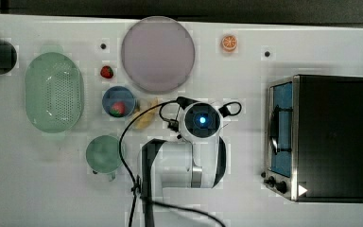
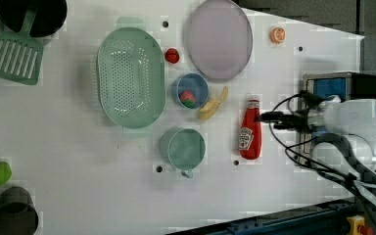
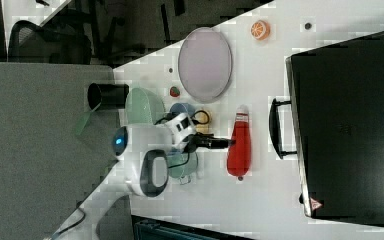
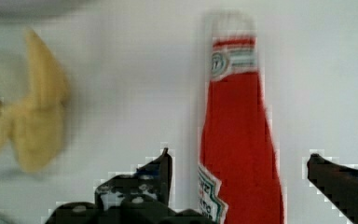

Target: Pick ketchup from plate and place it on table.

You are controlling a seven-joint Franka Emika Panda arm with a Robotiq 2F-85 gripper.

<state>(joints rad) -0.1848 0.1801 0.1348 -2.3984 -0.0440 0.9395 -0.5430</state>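
White counter [image 2: 78, 186] with small dark screw holes. Lying directly on it: a red ketchup bottle [image 2: 250, 129] on its side, a lilac-grey plate [image 2: 219, 39], green colander [image 2: 130, 77], blue bowl [image 2: 190, 90], green cup [image 2: 186, 148], banana peel [image 2: 213, 104], strawberry [image 2: 172, 55], orange slice [image 2: 277, 35], toaster oven [image 1: 328, 138].

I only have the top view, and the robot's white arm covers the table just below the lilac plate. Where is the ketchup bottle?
Observer: In the left view, the red ketchup bottle with a white label lies on its side on the white tabletop, clear of the round lilac-grey plate.
Operator: Is the pincer holding it?
Observer: No. In the wrist view the black pincer is open, with one finger on each side of the bottle and a gap at both.
Operator: Which way does the bottle point?
Observer: Its white cap points toward the plate.
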